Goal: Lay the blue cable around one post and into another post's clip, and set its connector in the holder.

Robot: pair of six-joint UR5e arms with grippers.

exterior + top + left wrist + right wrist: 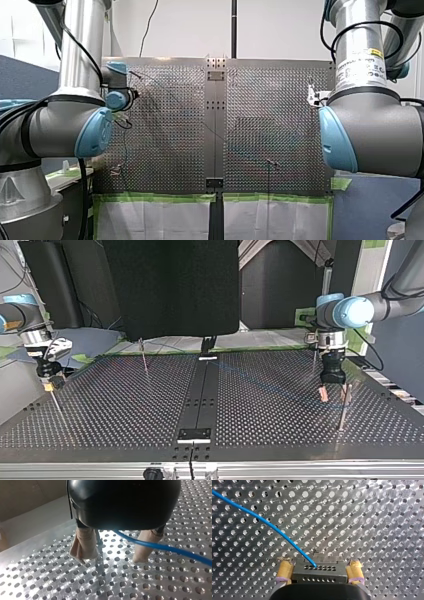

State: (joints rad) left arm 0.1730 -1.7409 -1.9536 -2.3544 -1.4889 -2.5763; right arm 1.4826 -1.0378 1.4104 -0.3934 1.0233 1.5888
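right hand (319, 563): pinching grey connector (318, 572), blue cable (269, 526) leaving it over the surface (374, 517) | left hand (111, 558): spread, cable crossing 1 of its 2 pads (83, 545), thin post (99, 542) seemingly between them

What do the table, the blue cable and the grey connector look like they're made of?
Table: looks like bare metal, perhaps aluminium, shiny, with glinting rings round its holes. Cable: smooth blue jacket, probably plastic, bends in an easy curve. Connector: matte grey block with rows of holes, metal or plastic, unclear.
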